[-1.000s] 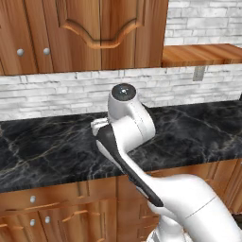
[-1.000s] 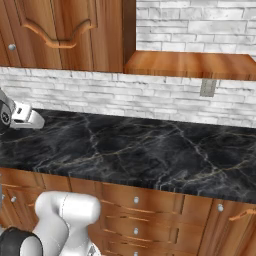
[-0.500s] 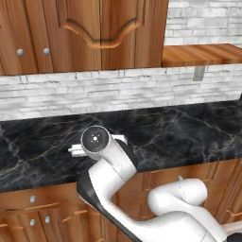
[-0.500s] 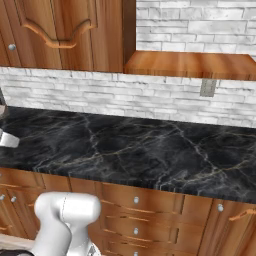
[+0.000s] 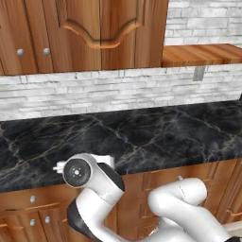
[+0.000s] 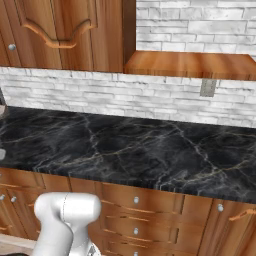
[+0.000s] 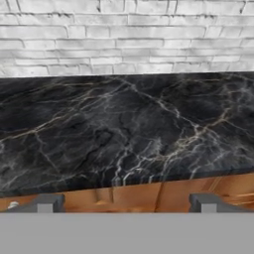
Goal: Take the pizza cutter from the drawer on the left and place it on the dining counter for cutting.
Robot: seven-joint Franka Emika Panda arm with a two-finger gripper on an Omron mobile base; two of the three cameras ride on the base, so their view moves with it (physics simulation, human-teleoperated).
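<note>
Hand view: the end effector (image 7: pixel 124 203) is seen with its two dark fingertips (image 7: pixel 47 202) set far apart at the bottom of the frame, jaws spread wide, nothing held between them.
End effector position: it is held level with the front edge of the black marble table (image 7: pixel 124 129), facing the white brick wall (image 7: pixel 124 34) behind it.
Below the edge: a strip of brown wooden cabinet front (image 7: pixel 129 196) is seen between the fingertips, under the marble lip.
Left base view: the white arm (image 5: pixel 94 189) is folded low in front of the lower cabinets, its round dark joint cap turned toward the camera, just above the table's front edge.
Right base view: the table runs across the frame, with wooden drawer fronts (image 6: pixel 135 200) and small silver knobs (image 6: pixel 136 200) below it.
Drawers: every drawer front in sight is shut.
Pizza cutter: it cannot be made out in any of the three views; where it lies cannot be told.
Upper wall: panelled wooden cabinet doors (image 5: pixel 99 33) are hung above the brick, beside a wooden shelf (image 6: pixel 190 65).
Wall fitting: a grey outlet plate (image 6: pixel 207 88) is fixed to the brick beneath the shelf.
</note>
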